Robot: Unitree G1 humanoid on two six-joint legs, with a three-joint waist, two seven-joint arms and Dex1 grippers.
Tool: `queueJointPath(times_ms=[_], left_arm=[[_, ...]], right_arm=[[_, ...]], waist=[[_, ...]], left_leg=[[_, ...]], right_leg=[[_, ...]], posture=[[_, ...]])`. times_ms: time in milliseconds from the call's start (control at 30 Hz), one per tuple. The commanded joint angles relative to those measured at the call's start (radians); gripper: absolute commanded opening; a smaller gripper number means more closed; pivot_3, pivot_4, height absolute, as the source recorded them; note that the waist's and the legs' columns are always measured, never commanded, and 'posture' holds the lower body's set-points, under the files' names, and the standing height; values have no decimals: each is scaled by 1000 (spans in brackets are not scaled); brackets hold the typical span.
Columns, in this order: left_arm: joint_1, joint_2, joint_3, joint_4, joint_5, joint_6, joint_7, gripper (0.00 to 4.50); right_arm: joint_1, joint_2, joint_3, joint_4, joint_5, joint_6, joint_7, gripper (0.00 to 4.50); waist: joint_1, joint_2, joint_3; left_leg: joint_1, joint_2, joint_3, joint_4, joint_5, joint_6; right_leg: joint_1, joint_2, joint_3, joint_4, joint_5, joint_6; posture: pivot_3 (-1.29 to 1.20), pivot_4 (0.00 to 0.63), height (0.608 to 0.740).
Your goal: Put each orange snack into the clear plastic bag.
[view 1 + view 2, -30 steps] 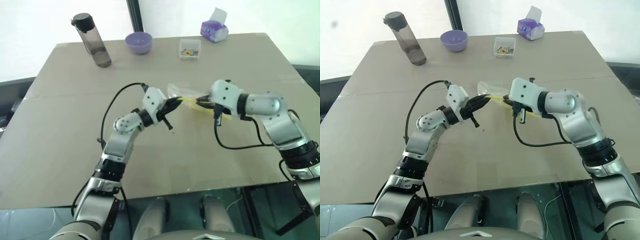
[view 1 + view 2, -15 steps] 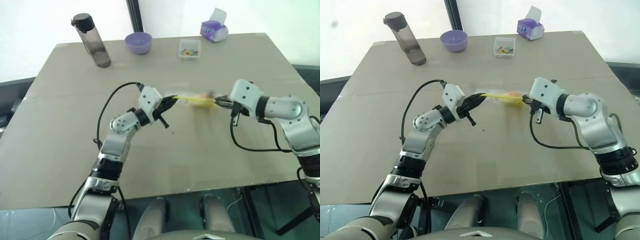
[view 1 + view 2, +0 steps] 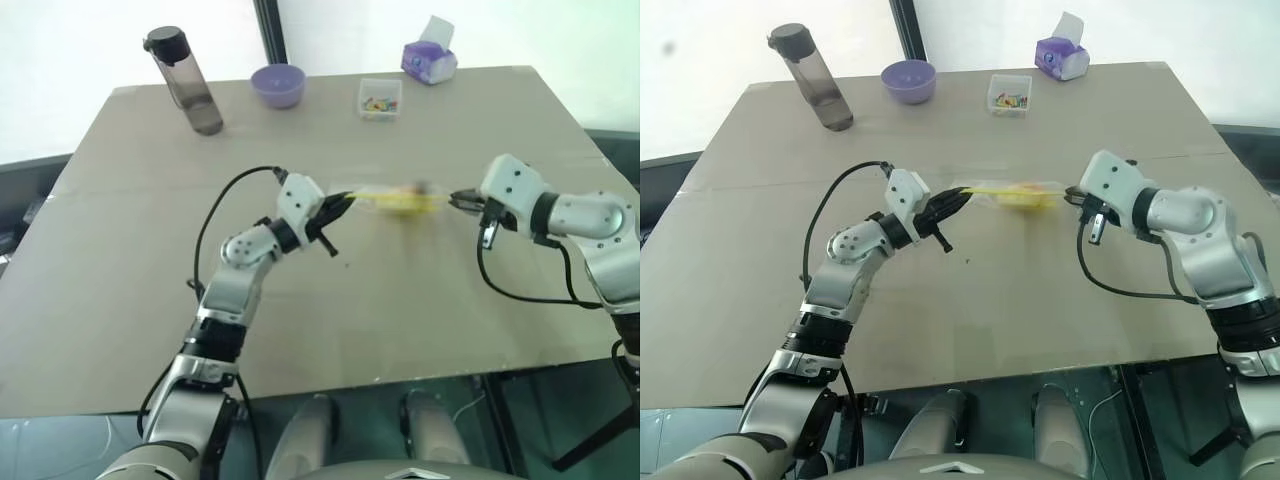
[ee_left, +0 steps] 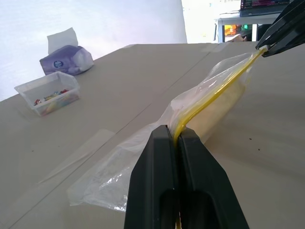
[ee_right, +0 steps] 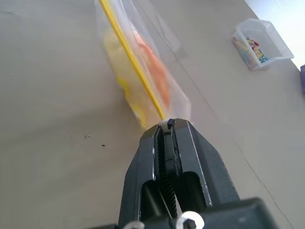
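The clear plastic bag (image 3: 392, 199) hangs stretched just above the table between my two grippers, its yellow seal strip (image 4: 215, 93) running taut along the top. An orange snack (image 5: 127, 86) shows as a yellow-orange lump inside the bag. My left gripper (image 3: 343, 203) is shut on the strip's left end, its fingers (image 4: 157, 162) pinched tight around it. At the bag's right end, my right gripper (image 3: 458, 199) is shut on the far tip of the strip. That pinch is also visible in the right wrist view (image 5: 167, 125).
Along the table's far edge stand a dark bottle (image 3: 190, 85), a purple bowl (image 3: 277, 84), a small clear box of colourful bits (image 3: 379, 97) and a tissue pack (image 3: 428, 62). Black cables loop from both wrists over the bare brown tabletop (image 3: 400, 300).
My right gripper has slid to the right along the yellow strip, away from the left one, pulling the bag out long and taut. The left gripper stayed put.
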Motion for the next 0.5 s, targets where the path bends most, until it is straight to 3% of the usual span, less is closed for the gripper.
queueJointPath(times_ms=[33, 167, 300, 500], left_arm=[[-113, -20, 44, 71, 26, -30, 75, 0], [-268, -55, 68, 209, 63, -62, 178, 0], [-332, -59, 72, 241, 68, -79, 192, 0], [-161, 0, 24, 31, 53, 19, 82, 0]], right_arm=[[-128, 18, -46, 128, -78, -82, -139, 35], [-251, 66, -56, 251, -120, -168, -268, 35], [-281, 81, -68, 285, -110, -208, -297, 35], [-104, 44, -89, 121, -8, -123, -154, 35]], waist=[[0, 0, 0], [-1, -1, 0], [-3, -1, 0], [-5, 0, 0]], left_leg=[[0, 0, 0, 0, 0, 0], [0, 0, 0, 0, 0, 0], [-1, 0, 0, -2, 0, 0], [-2, 0, -1, -5, 0, 0]], right_leg=[[0, 0, 0, 0, 0, 0], [0, 0, 0, 0, 0, 0], [0, 0, 0, -5, 0, 0], [0, 0, 0, -8, 0, 0]], posture=[[0, 150, 739], [0, 150, 739], [0, 150, 739], [0, 150, 739]])
